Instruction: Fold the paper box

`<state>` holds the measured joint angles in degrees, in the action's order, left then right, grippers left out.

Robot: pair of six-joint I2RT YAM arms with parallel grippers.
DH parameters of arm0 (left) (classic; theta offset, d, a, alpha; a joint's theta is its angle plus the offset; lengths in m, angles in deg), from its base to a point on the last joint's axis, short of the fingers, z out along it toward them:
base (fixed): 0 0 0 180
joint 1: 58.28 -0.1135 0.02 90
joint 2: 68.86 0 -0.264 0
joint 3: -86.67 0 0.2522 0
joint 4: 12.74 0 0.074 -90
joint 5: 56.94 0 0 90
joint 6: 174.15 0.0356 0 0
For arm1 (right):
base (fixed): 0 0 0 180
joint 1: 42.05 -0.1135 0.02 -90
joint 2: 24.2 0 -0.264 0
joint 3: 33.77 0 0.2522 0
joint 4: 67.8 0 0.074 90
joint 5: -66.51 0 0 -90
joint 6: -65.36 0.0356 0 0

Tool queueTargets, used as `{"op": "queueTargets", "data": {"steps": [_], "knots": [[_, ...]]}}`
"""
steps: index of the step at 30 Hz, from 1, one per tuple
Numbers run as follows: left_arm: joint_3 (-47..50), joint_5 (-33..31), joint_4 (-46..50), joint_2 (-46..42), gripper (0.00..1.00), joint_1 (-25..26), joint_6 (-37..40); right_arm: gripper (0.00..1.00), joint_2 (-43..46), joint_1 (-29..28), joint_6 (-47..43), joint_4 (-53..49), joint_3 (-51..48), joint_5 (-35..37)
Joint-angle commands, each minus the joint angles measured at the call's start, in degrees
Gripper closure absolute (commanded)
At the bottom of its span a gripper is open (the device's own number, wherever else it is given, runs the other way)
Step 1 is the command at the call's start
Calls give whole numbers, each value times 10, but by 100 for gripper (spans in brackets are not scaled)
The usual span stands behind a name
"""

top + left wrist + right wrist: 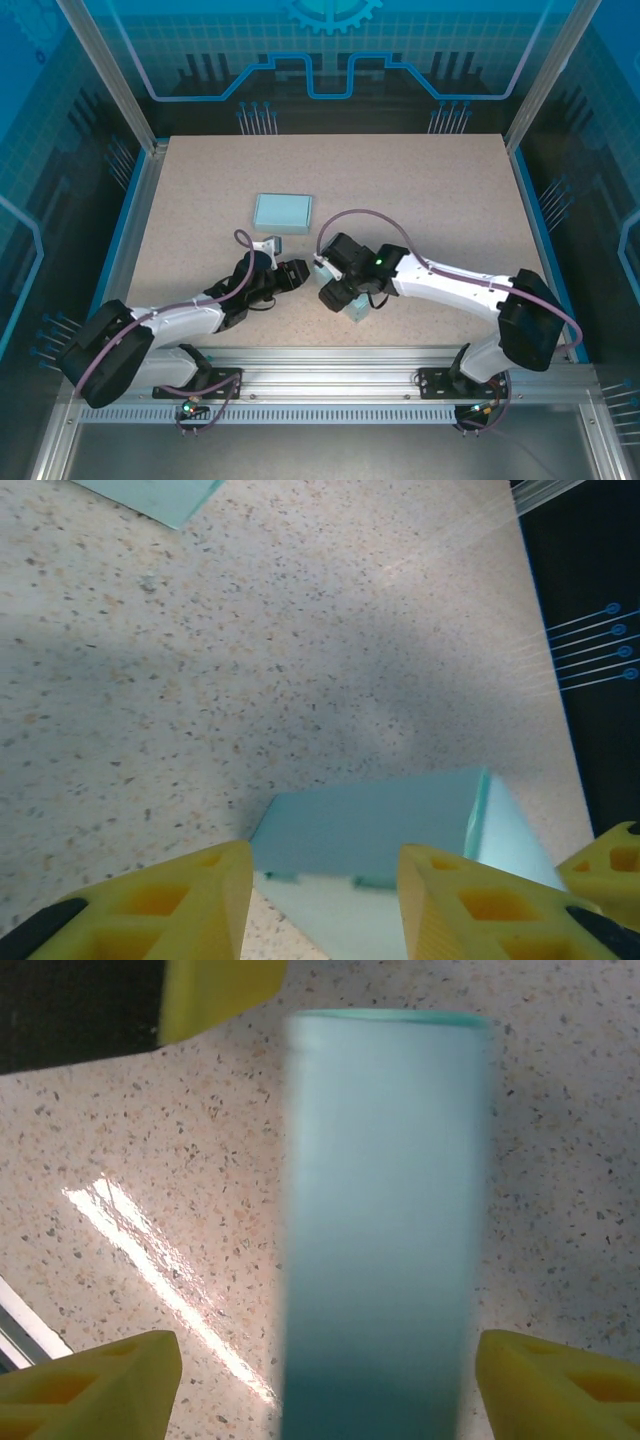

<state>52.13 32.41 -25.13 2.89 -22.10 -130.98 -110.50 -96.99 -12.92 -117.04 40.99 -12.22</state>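
Note:
The paper box (357,308) is a light teal folded block on the table near the front, between the two arms. In the left wrist view the paper box (380,825) lies just ahead of my left gripper (322,858), whose yellow fingers (190,900) stand apart on either side of its near edge; the left gripper (298,272) is open. My right gripper (335,293) hovers over the box. In its wrist view the paper box (385,1210) runs up the middle, with bare table between it and each jaw of the open right gripper (328,1360).
A closed teal box (282,210) lies further back on the speckled table (420,190), and its corner shows in the left wrist view. The two grippers are close together. The table's front edge is near.

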Motion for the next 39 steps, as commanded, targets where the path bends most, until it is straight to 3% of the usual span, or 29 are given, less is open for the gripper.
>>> {"op": "queueTargets", "data": {"steps": [1, 7, 14, 18, 27, 30, 35, 39], "knots": [[-14, -21, 34, -11, 56, 3, 22, 27, -28, -19, -12, -38, 26, 48], [-21, -51, 79, -47, 56, -3, 36, 49, -57, -47, -14, -69, 49, 140], [-44, -169, 244, -184, 52, -8, 93, 57, -97, -61, -27, -88, 85, 350], [-48, -221, 295, -261, 50, -8, 121, 57, -152, -55, -98, -17, 99, 469], [-51, -271, 327, -318, 50, -8, 151, 59, -239, -5, -259, 213, 84, 470], [-55, -276, 328, -319, 50, -8, 156, 54, -283, 3, -274, 237, 100, 484], [-60, -284, 330, -324, 49, -8, 161, 31, -304, 7, -279, 250, 92, 477], [-62, -288, 330, -324, 50, -8, 165, 15, -274, 4, -231, 208, 72, 457]]}}
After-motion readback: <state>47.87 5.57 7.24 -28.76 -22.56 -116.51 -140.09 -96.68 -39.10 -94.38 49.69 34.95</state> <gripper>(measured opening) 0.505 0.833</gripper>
